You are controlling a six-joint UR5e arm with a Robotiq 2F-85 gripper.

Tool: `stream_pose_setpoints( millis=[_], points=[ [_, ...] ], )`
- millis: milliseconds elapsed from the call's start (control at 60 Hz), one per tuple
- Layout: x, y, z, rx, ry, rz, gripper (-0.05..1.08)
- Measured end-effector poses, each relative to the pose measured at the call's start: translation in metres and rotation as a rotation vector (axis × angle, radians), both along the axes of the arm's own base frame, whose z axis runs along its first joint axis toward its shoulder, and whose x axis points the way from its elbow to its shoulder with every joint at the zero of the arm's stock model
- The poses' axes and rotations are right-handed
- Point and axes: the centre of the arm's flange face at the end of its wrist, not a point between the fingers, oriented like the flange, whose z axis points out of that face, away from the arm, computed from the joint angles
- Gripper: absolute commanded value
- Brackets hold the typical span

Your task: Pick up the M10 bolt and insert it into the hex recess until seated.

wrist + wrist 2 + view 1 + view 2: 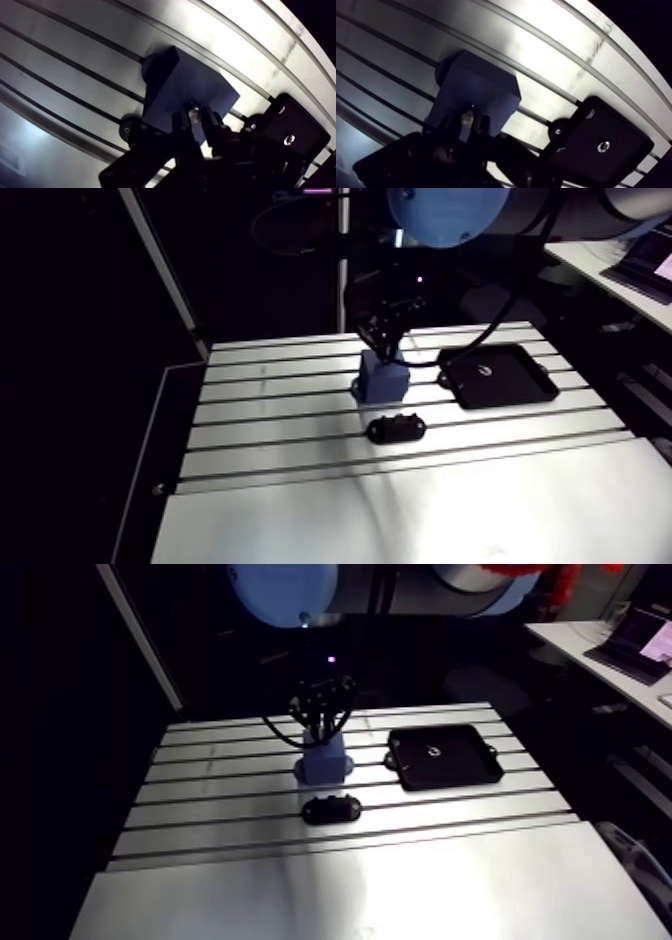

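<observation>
Grips a small shiny bolt (192, 113) between the jaws, clenched on it from both sides, with only its bright end showing in the wrist view. Holds it right over a blue block (383, 376), at the block's top face close to the edge nearest the jaws. Cannot tell whether touching, hovering or already partly in; cannot make out the hex recess either. Comes down from above onto the block in the arm view, hiding the bolt there in the dark. Shows the block standing upright on a slotted metal surface (300, 488), roughly mid-way back among the slots. Shows a black oval piece (397, 428) lying flat just in front of the block, near it but apart, along one slot line. Shows a black square tray (520, 378) flat on the same surface, to the right of the block in the arm view, apart from both block and oval piece. Holds one small shiny round thing (484, 370) near the tray's middle, too small to name. Catches the same tray in the wrist view, beside the jaws and beyond the block's corner.
</observation>
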Motion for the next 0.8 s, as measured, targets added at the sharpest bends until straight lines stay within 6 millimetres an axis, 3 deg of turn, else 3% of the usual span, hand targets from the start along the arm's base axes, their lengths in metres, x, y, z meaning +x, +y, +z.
stream_pose_setpoints(
  millis=[167,217,233,250,283,417,800],
  points=[
    [-0.0003,0.0003,0.0003,-0.001,0.0,0.016,0.72],
    [-0.0002,0.0003,0.0002,-0.001,0.0,0.018,0.63],
    [-0.0002,0.0003,0.0002,-0.001,0.0,0.018,0.54],
    [-0.0001,0.0003,0.0001,-0.002,-0.001,0.019,0.54],
    [0.0,0.0004,0.0,-0.002,-0.001,0.02,0.35],
    [0.0006,0.0002,-0.0009,-0.002,-0.003,0.022,0.12],
    [0.0,-0.0011,0.0006,-0.001,0.002,0.02,0.08]
  ],
)
